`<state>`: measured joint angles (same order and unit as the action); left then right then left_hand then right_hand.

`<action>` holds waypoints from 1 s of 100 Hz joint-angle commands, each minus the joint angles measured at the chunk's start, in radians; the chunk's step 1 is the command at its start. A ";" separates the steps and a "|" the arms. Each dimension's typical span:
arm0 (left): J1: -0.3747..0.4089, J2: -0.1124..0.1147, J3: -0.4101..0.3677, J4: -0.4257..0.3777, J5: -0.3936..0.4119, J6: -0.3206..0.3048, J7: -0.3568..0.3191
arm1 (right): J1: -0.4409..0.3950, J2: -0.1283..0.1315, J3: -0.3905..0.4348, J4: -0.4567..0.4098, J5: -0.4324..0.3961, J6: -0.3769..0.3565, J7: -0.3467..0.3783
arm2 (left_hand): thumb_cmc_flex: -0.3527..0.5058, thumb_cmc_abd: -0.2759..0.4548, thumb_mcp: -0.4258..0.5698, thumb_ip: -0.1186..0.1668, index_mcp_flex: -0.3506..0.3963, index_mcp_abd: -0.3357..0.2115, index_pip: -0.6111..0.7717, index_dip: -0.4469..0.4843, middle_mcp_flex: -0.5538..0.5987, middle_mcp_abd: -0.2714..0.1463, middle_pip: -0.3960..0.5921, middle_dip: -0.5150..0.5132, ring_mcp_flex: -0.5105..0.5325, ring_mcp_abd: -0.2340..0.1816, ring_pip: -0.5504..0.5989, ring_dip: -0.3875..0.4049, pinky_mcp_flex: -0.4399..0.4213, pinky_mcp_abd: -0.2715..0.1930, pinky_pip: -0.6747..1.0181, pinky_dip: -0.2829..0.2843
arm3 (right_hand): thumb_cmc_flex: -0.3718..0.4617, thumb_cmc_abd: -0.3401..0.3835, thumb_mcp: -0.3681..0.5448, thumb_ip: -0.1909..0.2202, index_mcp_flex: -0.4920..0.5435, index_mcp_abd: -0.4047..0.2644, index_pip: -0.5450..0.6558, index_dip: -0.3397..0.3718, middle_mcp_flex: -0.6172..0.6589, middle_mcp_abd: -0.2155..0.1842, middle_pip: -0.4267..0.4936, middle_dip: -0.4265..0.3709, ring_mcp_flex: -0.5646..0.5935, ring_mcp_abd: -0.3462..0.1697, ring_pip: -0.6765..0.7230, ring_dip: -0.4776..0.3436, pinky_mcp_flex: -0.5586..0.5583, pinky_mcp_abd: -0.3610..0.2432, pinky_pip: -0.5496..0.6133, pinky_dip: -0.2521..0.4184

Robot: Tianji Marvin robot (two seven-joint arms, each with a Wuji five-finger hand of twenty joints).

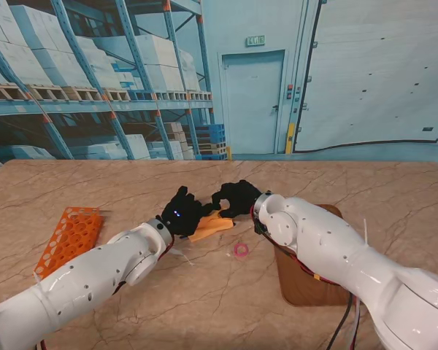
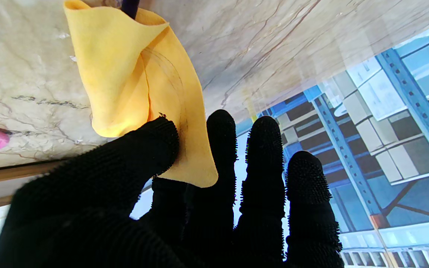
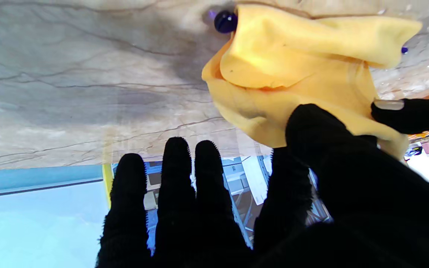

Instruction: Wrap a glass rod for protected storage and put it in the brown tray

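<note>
Cloth (image 1: pixel 210 226), yellow and folded over itself, lies near the middle of the marble bench (image 1: pixel 204 292), and both black-gloved hands meet at it. The left hand (image 1: pixel 179 211) pinches one edge of the cloth between thumb and forefinger, as its wrist view shows; the other fingers (image 2: pixel 266 156) stand straight and apart, touching nothing. The right hand (image 1: pixel 237 198) holds the same edge in the same way — the thumb presses the fabric against the forefinger, and the three remaining fingers (image 3: pixel 177 171) are stretched out free.

The glass rod (image 3: pixel 225 21) is mostly hidden inside the fold. Only the dark blue ends show at both sides of the cloth in the right wrist view, and a short dark piece comes out of the fold in the left wrist view. It rests on the bench, not in the tray.

The brown tray (image 1: pixel 303 281) lies on the robot's right, partly covered by the right arm. A small pink ring (image 1: pixel 241 250) lies on the bench between the cloth and the tray, a little nearer to me — apart from both. An orange rack (image 1: pixel 69 239) with round holes stands at the far left.
</note>
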<state>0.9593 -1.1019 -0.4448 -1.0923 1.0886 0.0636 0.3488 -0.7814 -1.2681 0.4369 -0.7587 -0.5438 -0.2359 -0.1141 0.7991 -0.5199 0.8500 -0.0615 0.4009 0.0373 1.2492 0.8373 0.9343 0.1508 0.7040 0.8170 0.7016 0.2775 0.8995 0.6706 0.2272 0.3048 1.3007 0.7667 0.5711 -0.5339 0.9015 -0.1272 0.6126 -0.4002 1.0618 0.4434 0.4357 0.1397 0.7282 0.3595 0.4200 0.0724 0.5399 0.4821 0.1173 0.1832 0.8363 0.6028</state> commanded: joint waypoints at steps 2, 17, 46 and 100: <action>0.015 0.008 -0.007 -0.020 0.010 -0.010 -0.001 | -0.012 0.016 0.002 -0.027 -0.018 -0.010 0.002 | 0.021 -0.014 0.008 -0.038 -0.017 0.000 0.015 -0.011 -0.002 0.003 0.001 -0.016 -0.005 0.003 -0.009 0.006 -0.012 0.006 -0.008 -0.008 | 0.023 0.014 0.000 -0.038 0.031 -0.037 0.022 0.005 0.017 0.006 0.011 0.006 0.013 -0.002 0.014 0.003 -0.003 0.015 -0.009 0.021; 0.028 0.020 -0.020 -0.040 0.034 -0.027 -0.006 | -0.031 0.041 0.016 -0.072 -0.050 -0.016 0.009 | 0.018 -0.019 0.011 -0.038 -0.013 -0.006 0.016 -0.020 -0.003 0.000 -0.010 -0.023 -0.010 0.002 -0.017 0.003 -0.019 0.006 -0.014 -0.014 | 0.015 0.004 0.008 -0.037 0.047 -0.057 0.015 0.005 0.014 0.003 0.002 0.003 0.005 -0.002 0.008 0.000 -0.004 0.015 -0.010 0.018; 0.064 0.046 -0.049 -0.088 0.070 -0.072 -0.056 | -0.047 0.075 0.017 -0.121 -0.077 -0.033 0.064 | 0.018 -0.067 0.057 -0.040 0.004 -0.010 0.011 -0.042 0.013 -0.003 -0.054 -0.031 -0.016 0.000 -0.037 0.000 -0.044 0.014 -0.026 -0.030 | -0.012 -0.042 0.025 -0.047 0.062 -0.076 -0.011 0.005 0.014 -0.005 -0.024 -0.006 0.003 -0.008 -0.016 -0.011 -0.011 0.017 -0.019 0.012; 0.275 0.083 -0.298 -0.290 0.178 -0.135 -0.157 | -0.125 0.154 0.114 -0.265 -0.184 -0.066 0.128 | -0.099 -0.065 -0.038 -0.074 0.048 0.013 -0.126 -0.097 -0.112 0.042 -0.006 -0.183 -0.077 0.037 -0.107 0.010 -0.121 0.031 -0.070 -0.049 | -0.148 -0.105 -0.151 0.000 0.013 -0.002 -0.133 0.038 -0.015 0.002 -0.070 -0.002 -0.003 0.006 -0.051 -0.008 -0.014 0.030 -0.065 0.024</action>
<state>1.2161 -1.0235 -0.7398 -1.3719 1.2626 -0.0601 0.1893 -0.8914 -1.1259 0.5441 -1.0040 -0.7166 -0.2907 0.0135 0.7212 -0.5833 0.8364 -0.1041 0.4318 0.0370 1.1518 0.7573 0.8371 0.1660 0.6760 0.6548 0.6417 0.2792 0.8007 0.6703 0.1269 0.3070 1.2449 0.7255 0.4581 -0.6286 0.7691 -0.1395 0.6104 -0.4004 0.9335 0.4724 0.4358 0.1397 0.6713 0.3595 0.4199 0.0726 0.5104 0.4821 0.1161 0.1956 0.7977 0.6028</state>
